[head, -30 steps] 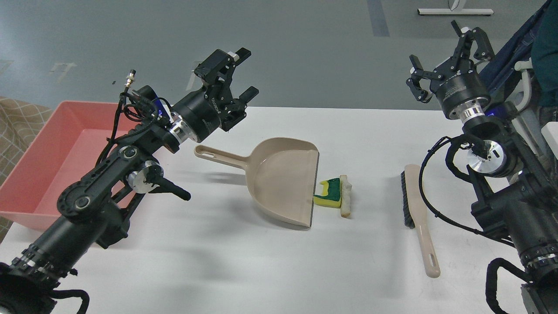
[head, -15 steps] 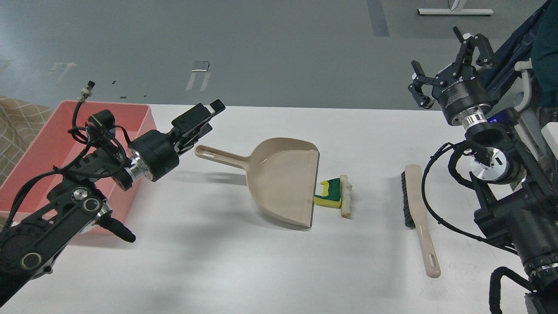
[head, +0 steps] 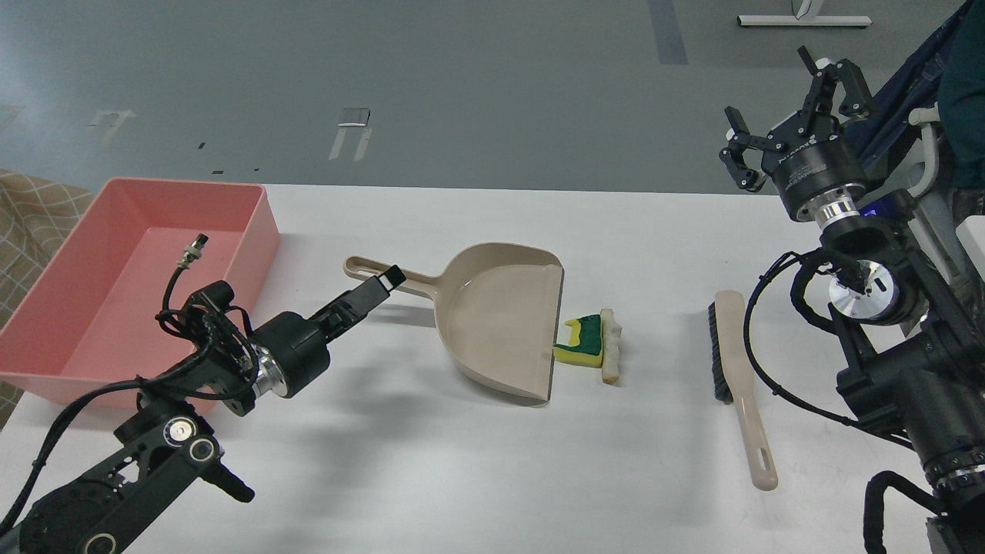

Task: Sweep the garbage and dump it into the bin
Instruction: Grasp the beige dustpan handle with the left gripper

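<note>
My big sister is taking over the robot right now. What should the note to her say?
Left end effector: low over the table beside the dustpan handle, holding nothing; seen edge-on, so open or shut is unclear.
Right end effector: open, empty, raised at the far right.
Sponge piece and whitish stick: on the table, side by side at the dustpan's lip, not inside it.
Brush: lying untouched, right of the scraps.
Pink bin: far left, nothing visible inside.
Done: nothing swept.
Left: grab dustpan and brush, sweep both scraps in, dump them into the bin.
</note>
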Action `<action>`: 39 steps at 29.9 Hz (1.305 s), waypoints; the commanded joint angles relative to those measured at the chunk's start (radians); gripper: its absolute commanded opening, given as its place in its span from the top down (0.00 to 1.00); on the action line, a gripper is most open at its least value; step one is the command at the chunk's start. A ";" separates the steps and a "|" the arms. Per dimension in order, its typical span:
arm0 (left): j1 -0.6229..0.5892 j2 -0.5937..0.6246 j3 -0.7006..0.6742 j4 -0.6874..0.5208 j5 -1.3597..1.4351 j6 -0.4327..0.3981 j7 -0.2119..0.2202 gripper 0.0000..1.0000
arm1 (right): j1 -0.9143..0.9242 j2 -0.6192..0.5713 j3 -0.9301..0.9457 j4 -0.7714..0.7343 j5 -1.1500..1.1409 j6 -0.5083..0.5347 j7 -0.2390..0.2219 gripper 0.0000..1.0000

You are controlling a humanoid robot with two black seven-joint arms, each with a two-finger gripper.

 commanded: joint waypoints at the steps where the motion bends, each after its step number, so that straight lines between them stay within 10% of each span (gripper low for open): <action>1: -0.002 -0.040 0.000 0.058 0.013 0.020 0.000 0.02 | -0.001 0.001 -0.003 -0.001 0.000 0.000 0.000 0.00; 39: -0.174 -0.220 0.000 0.359 -0.019 0.112 0.049 0.11 | -0.005 0.003 -0.003 0.010 0.000 0.000 0.000 0.00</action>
